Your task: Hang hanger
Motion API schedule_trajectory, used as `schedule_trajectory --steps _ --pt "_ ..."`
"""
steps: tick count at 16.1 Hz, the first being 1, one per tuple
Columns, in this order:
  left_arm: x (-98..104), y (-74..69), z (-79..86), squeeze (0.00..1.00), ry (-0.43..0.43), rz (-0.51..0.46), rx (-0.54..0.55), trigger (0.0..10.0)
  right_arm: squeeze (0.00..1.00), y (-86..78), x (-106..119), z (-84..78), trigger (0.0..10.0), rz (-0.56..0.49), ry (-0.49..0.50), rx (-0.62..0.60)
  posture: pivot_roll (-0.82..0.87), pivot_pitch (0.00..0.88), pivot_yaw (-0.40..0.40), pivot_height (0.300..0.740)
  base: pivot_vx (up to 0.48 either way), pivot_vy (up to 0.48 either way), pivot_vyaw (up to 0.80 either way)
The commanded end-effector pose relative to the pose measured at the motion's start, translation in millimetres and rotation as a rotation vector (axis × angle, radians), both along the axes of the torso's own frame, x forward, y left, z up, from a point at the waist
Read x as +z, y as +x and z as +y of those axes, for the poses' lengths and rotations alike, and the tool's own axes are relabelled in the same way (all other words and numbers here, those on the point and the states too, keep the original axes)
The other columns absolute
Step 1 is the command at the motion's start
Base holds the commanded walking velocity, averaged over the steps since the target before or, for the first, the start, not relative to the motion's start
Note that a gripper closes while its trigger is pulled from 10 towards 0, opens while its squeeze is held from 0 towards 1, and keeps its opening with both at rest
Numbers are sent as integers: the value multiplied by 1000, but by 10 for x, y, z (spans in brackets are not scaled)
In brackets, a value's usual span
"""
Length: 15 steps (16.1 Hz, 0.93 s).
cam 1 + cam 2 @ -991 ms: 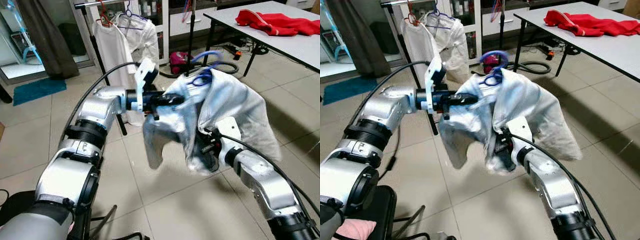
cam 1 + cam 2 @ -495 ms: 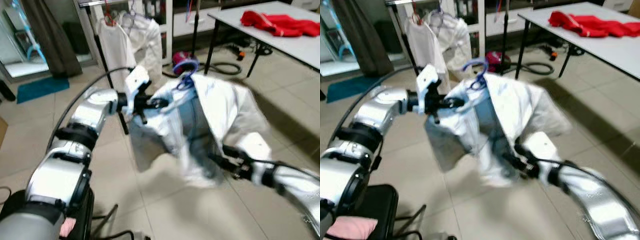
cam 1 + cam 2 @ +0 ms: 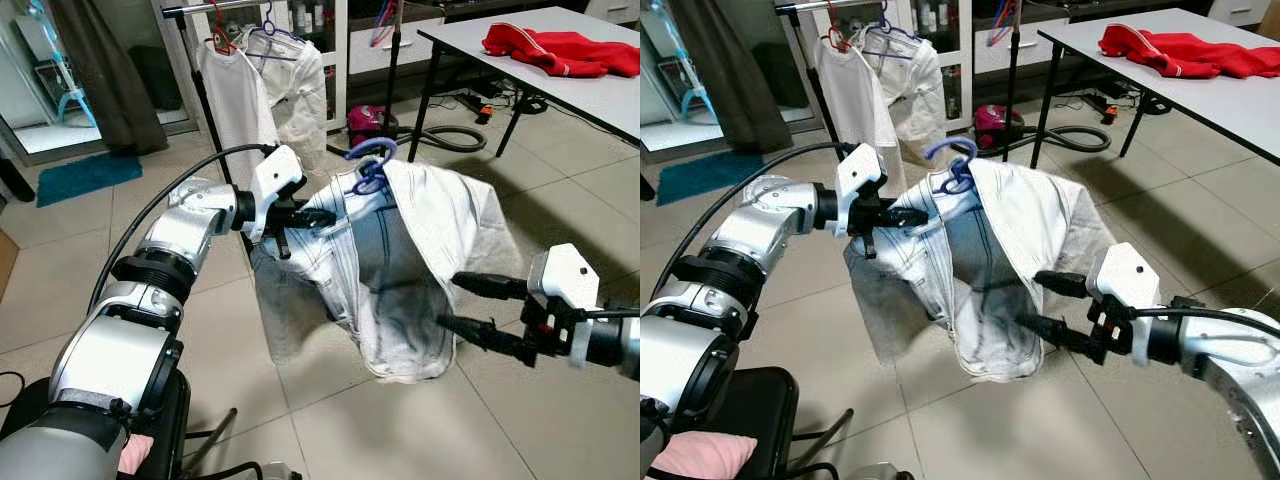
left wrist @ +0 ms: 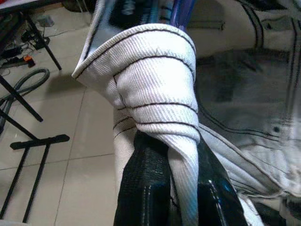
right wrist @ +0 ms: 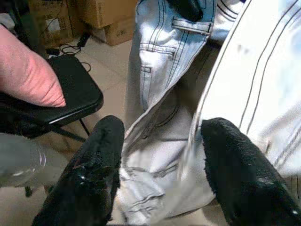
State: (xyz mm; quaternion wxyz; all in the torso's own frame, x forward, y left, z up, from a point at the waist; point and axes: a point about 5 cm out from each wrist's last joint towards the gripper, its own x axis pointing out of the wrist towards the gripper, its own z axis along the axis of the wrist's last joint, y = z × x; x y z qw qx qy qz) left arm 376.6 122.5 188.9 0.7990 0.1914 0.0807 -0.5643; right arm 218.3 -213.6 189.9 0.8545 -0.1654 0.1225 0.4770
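Left gripper (image 3: 322,217) clamps jacket (image 3: 420,240) collar on hanger (image 3: 370,165); right gripper (image 3: 478,305) released beside hem

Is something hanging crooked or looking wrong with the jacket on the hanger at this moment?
Yes. The pale denim jacket hangs lopsided on the blue hanger: the left gripper pinches one collar fold, and the front gapes open. The right gripper is open beside the hem.

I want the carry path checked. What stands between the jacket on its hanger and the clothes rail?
Nothing visible blocks it. The left gripper holds the denim jacket on its blue hanger; open tiled floor lies before the clothes rail, where white garments already hang.
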Motion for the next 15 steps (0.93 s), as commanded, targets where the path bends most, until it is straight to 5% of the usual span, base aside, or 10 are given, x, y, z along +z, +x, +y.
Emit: schedule_trajectory --steps 1,5,8,9,13,14,15 --pt "96 18 40 0 15 -53 -11 0 1000 10 83 -37 10000 -25 -11 3 -22 0 85 740 0 0 0" --pt "60 -46 56 0 85 -73 -121 0 1000 96 393 -109 10000 -129 51 -24 -24 0 88 740 0 0 0" --pt "9 -134 19 0 132 -65 -252 0 1000 129 450 -30 10000 -164 -7 22 -28 0 90 740 0 0 0" --pt "-8 -175 -19 0 147 -48 -316 0 0 158 401 114 10000 -161 -27 57 -30 0 90 740 0 0 0" --pt "-13 -247 -112 0 109 35 -434 0 0 216 379 480 9608 -155 80 125 -27 0 87 740 0 0 0" --pt "-16 -260 -126 0 102 48 -454 0 0 210 385 550 8549 -141 118 151 -28 0 88 740 0 0 0" --pt "-16 -272 -145 0 92 53 -472 0 0 209 384 596 0 -124 150 166 -28 0 89 740 0 0 0"
